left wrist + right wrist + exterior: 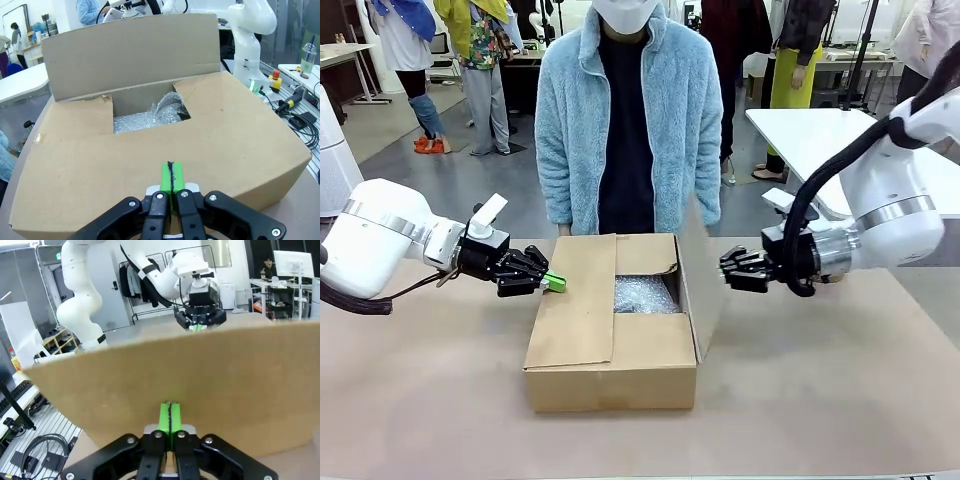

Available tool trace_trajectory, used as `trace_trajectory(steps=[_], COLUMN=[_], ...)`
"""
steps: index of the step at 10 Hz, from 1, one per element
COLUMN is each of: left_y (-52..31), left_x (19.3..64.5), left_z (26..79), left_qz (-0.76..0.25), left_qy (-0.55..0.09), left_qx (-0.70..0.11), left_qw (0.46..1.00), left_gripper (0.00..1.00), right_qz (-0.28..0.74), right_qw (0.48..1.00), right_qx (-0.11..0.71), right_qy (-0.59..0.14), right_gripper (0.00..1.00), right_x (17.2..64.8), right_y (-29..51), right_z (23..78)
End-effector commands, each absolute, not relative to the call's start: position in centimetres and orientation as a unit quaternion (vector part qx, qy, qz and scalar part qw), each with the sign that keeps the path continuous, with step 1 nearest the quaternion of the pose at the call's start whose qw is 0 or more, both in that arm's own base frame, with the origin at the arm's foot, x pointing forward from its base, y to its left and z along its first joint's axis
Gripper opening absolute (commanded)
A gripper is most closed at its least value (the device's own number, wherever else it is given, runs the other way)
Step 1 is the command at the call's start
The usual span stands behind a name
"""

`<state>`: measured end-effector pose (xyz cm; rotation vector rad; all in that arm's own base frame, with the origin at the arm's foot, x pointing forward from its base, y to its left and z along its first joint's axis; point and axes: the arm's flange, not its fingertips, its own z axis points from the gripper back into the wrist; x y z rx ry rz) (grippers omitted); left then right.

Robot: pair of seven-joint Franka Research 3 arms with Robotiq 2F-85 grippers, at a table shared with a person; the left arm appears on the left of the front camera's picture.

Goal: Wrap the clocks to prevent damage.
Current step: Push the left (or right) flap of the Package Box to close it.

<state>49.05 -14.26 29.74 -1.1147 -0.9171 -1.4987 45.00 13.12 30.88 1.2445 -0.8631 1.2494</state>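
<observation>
Front view: cardboard box (610, 372) sits centred on the table (840, 400), with bubble wrap (642, 295) inside, possibly covering a clock. Left gripper (556, 284), pads pressed together and empty, is over the lowered left flap (575, 305). Right gripper (724, 268), likewise closed, is at the raised right flap (700, 290).

You have 1 cardboard box (240, 135), near flap folded down, far flap upright; bubble wrap (145, 119) in the gap; left gripper (171, 175) above the near flap, green pads pressed together.
</observation>
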Motion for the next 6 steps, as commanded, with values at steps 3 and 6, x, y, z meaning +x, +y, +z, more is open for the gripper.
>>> trace_trajectory(steps=[3, 6], left_y=[-14.5, -14.5], left_x=[49.1, 49.1], left_z=[29.2, 29.2], left_qz=[-0.620, -0.620], left_qy=[-0.379, -0.379], left_qx=[-0.460, -0.460], left_qw=[0.511, 0.511], left_gripper=[0.01, 0.01], right_qz=[0.551, 0.558], right_qw=[0.552, 0.567], right_qx=[0.502, 0.482], right_qy=[-0.372, -0.366], right_gripper=[0.01, 0.01], right_x=[45.9, 46.2], right_y=[18.6, 19.1], right_z=[29.6, 28.2])
